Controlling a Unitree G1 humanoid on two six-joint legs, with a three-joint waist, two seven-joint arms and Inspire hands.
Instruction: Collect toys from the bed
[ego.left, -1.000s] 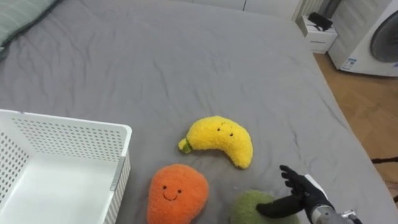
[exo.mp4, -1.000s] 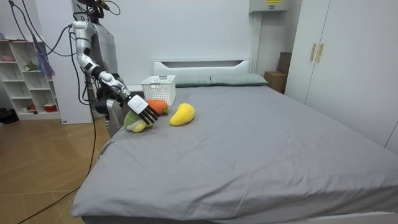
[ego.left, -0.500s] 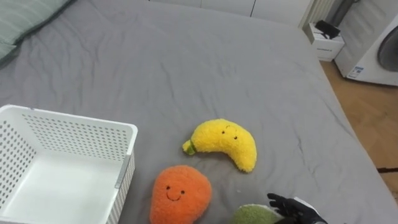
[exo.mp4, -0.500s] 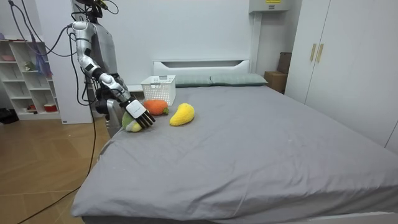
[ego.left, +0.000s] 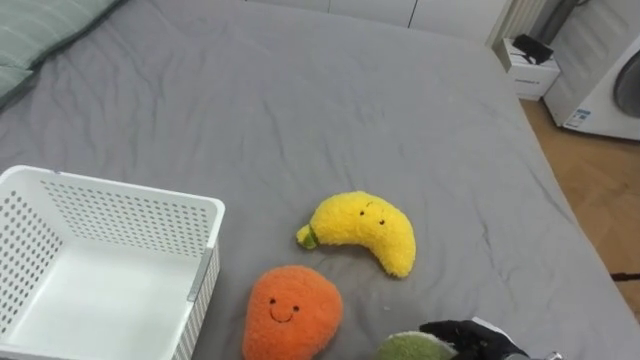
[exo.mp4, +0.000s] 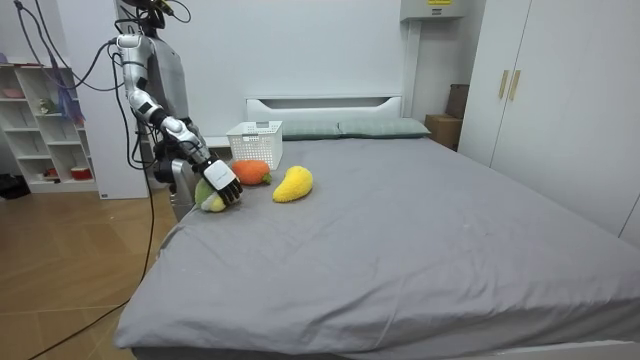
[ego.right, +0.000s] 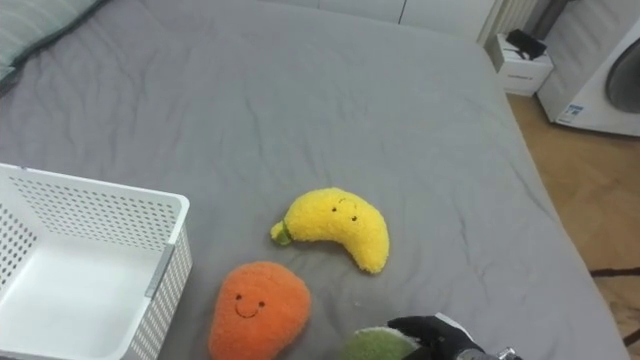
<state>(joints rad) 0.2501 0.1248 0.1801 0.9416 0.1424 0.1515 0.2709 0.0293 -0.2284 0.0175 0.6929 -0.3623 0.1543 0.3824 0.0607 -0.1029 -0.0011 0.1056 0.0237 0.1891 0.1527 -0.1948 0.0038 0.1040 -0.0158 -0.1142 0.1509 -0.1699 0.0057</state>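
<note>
One: Three plush toys lie on the bed (ego.left: 300, 90), all near the side where the robot stands. The green toy (ego.left: 410, 347) is nearest, the orange toy (ego.left: 292, 312) is just beside it, and the yellow banana toy (ego.left: 365, 228) is a little farther in. How will the green one handle?

Two: Going by the fuzzy pile, it is light, soft and squashy. Nothing to break, not slippery. It likely gives under pressure, so a loose pinch on the fluff may slide off. Best taken round the body, thumb on one side and fingers on the other.

One: Robot hand?

Two: The right robot hand (ego.left: 470, 338) comes in from the lower right, at the bottom edge of the eye views. Its dark fingers are over the right part of the green toy. Not yet clamped on it, as far as I can read. The room view agrees: the hand sits on the toy, arm stretched down and forward from the shoulder, back of the hand up.

One: Is the toy off the sheet?

Two: No. It looks to rest there.

One: Where does it go?

Two: Probably the white basket (ego.left: 130, 192), on the bed to the robot's left, past the orange toy. The carry crosses that toy, so a lift clear of it seems wise.
</note>
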